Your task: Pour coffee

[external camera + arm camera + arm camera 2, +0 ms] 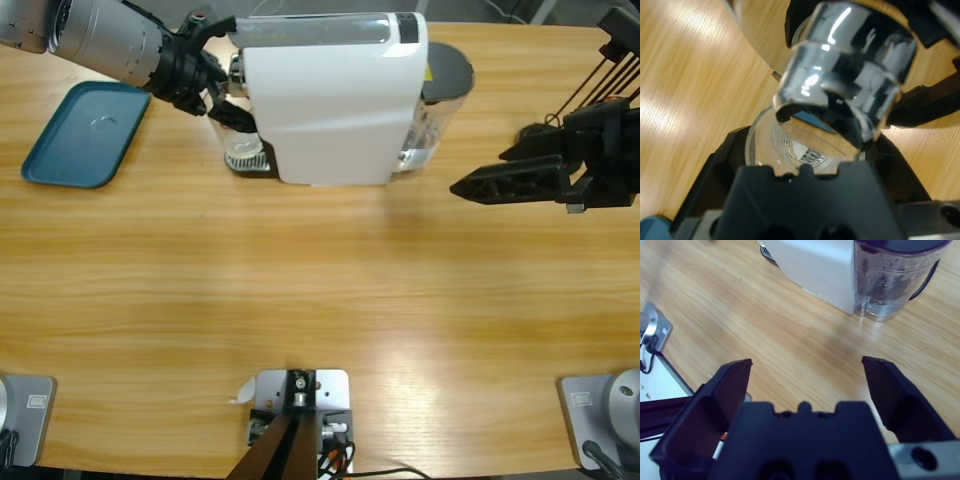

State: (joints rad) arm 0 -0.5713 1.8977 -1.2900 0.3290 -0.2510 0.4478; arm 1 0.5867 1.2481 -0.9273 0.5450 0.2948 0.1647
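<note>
Glass tumbler (800, 145) under the chrome spout (845, 75), seen by my left wrist view; overhead, it shows at the left side of the white coffee machine (330, 100). My left gripper (225, 105) is half open at the glass. My right gripper (807, 375), spread, hangs over bare table (790, 330).

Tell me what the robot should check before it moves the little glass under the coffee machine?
1. Glass tumbler sits below the chrome spout: ok.
2. Left gripper is at the tumbler: ok.
3. Coffee in the tumbler: cannot tell; no brown liquid is clearly visible through the glass.
4. Right gripper is out of the way: ok. It is open, holds nothing and hangs over bare table, to the side of the coffee machine.
5. Teal tray is apart from the machine, on its spout side: ok.
</note>
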